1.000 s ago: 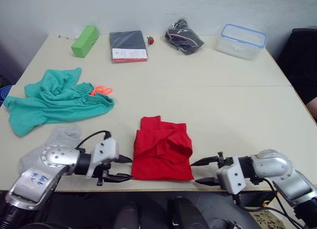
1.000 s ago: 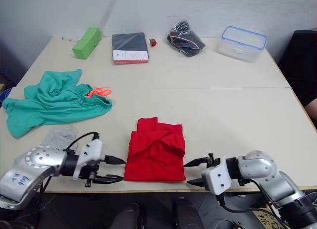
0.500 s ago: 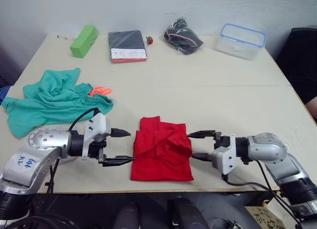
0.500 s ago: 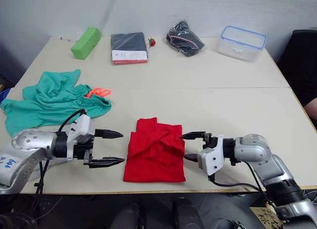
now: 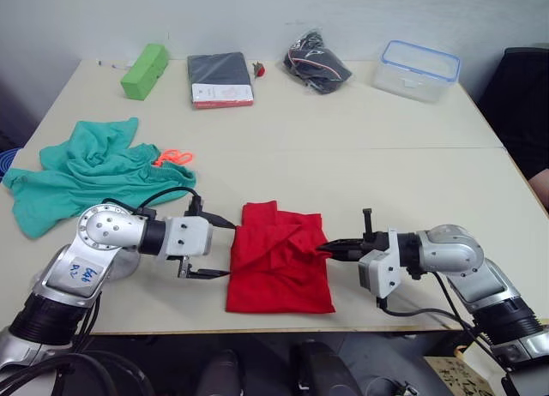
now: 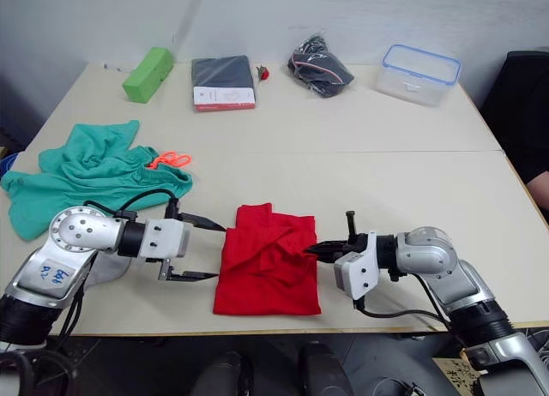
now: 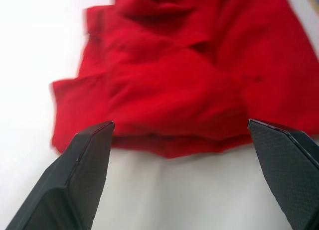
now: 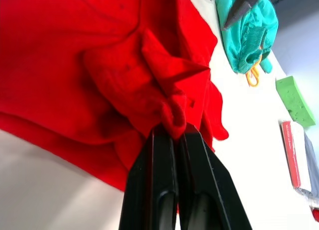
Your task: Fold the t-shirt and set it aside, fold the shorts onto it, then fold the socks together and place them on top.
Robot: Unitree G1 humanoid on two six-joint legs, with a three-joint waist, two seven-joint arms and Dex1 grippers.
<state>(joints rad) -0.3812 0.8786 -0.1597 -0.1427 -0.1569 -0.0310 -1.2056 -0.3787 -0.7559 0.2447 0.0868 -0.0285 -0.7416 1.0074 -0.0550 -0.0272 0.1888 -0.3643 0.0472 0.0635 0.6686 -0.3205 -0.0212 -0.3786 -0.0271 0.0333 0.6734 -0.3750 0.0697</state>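
On the beige table, my right gripper pinches a fold of the rumpled bright red cotton t-shirt; my left gripper sits spread wide at the opposite edge, teal-green shorts behind it.

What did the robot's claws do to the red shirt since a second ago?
Both claws came up from the near table edge to the t-shirt. The right claw closed in on the shirt's right edge and pinched a fold of cloth. The left claw slid up to the shirt's left edge, open, holding nothing. The shirt itself has not moved, and the shorts lie as before.
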